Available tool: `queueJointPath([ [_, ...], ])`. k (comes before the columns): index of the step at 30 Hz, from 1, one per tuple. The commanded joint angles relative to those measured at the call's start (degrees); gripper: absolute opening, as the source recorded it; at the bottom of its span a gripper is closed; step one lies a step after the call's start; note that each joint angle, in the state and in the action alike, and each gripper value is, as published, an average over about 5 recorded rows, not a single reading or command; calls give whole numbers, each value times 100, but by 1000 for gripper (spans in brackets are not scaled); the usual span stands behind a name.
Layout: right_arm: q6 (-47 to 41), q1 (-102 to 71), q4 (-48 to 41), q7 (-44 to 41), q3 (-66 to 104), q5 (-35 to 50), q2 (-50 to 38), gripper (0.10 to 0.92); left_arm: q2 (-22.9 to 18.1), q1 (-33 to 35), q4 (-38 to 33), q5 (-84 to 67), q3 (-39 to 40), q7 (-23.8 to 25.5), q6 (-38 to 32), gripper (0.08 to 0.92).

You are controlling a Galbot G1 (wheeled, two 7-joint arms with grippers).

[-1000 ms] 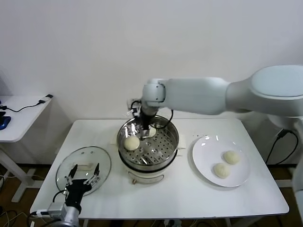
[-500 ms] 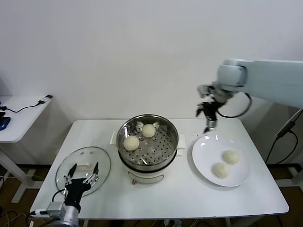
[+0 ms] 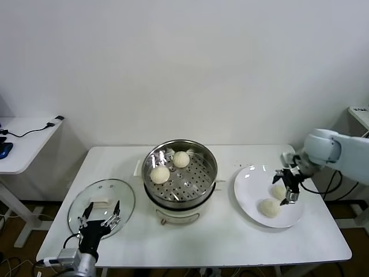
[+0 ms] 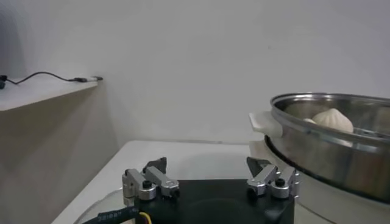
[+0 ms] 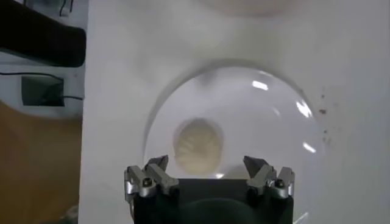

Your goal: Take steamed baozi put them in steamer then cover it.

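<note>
No text, label, brand, number or sign can be read anywhere in these views. The steamer [image 3: 180,176], its white base, the glass cover [image 3: 101,205] and the white plate [image 3: 268,196] all show plain, unmarked surfaces.

White table [image 3: 225,242]: steamer [image 3: 180,182] at centre, glass cover [image 3: 101,203] lying flat near front-left corner, white plate [image 3: 249,202] on right side just beside steamer. All three sit directly on table.
</note>
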Motion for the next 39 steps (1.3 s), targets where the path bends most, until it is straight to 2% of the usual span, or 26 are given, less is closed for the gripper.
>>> queueJointPath([
  [1,-200,-1662,-442,235,1202,-550,-78,823,-5,-10,38,10,-3,1,2,823],
  [11,-347,-2047,-771,506,1559,-435,335,823,6,-23,77,18,6,2,-1,823],
  [23,-346,-1962,-916,428,1435,-372,616,815,17,-11,66,20,14,1,2,823],
  [33,-315,-1456,-796,233,1128,-390,619,632,4,10,5,23,26,3,20,823],
  [39,54,203,-609,-102,327,-99,892,622,20,7,-50,22,33,6,36,823],
])
